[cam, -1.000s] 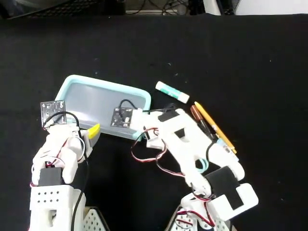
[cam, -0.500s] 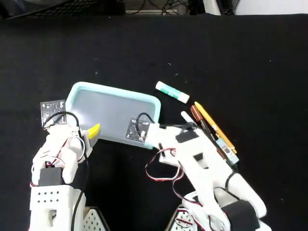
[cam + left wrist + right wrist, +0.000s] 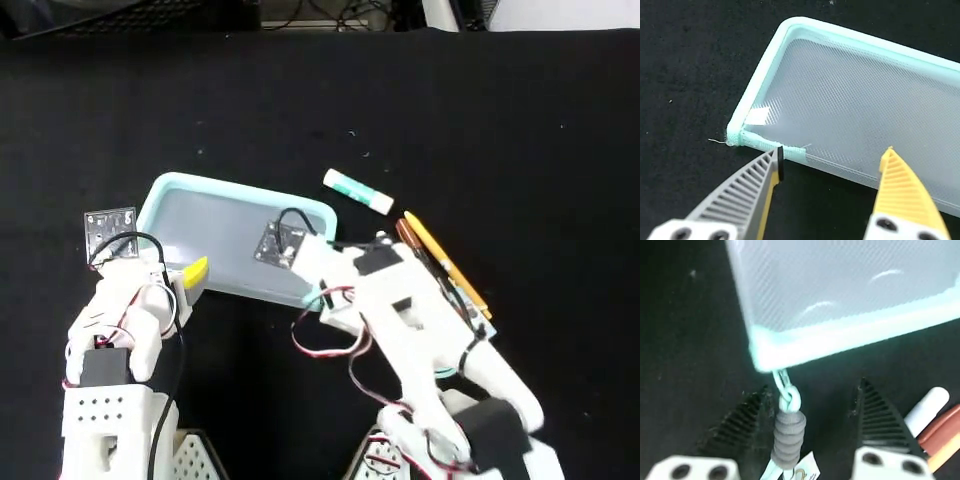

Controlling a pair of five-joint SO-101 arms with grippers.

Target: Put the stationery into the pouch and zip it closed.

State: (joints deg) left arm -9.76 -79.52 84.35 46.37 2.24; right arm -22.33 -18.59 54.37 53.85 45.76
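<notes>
Black table [image 3: 520, 120] with a pale blue pouch [image 3: 220, 225] lying flat. The left gripper [image 3: 831, 152] is spread wide at one pouch corner (touching or not, I cannot tell). The right gripper [image 3: 811, 389] is spread wide too, with the zip pull [image 3: 788, 432] inside it, not pinched. A glue stick [image 3: 358, 191] and pens [image 3: 445, 265] lie near the pouch.

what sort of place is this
Likely a robotics lab bench: a table under black cloth, the left arm and right arm at its near edge, and cables along the back.
</notes>
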